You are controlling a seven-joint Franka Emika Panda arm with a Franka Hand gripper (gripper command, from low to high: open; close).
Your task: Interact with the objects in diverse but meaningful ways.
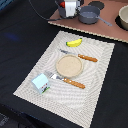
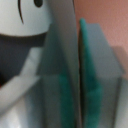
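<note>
In the exterior view the nearest thing is the pale carton (image 1: pixel 41 83), standing upright on the near corner of the striped placemat (image 1: pixel 100 75) toward the exterior view's left. Just beyond it lies a wooden-handled fork (image 1: pixel 67 80), then a round beige plate (image 1: pixel 69 65) at the middle of the mat, with a wooden-handled knife (image 1: pixel 80 56) along its far side. The yellow banana (image 1: pixel 74 43) rests near the mat's far edge, apart from the knife. Farther back, a brown board (image 1: pixel 107 31) carries the grey pot (image 1: pixel 89 14), and the gripper (image 1: pixel 69 8) hangs at the top edge of the frame just beside the pot, on the exterior view's left of it, with something red low beside it that is too small to name. A pale bowl (image 1: pixel 123 17) is cut off at the exterior view's right edge. The wrist view shows none of the mat: only blurred close surfaces, a grey upright slab with green pads (image 2: pixel 90 65) pressed near it, and a white rounded shape (image 2: pixel 25 17) behind. The claw is closed, but from these frames I cannot tell whether it is holding anything thin.
</note>
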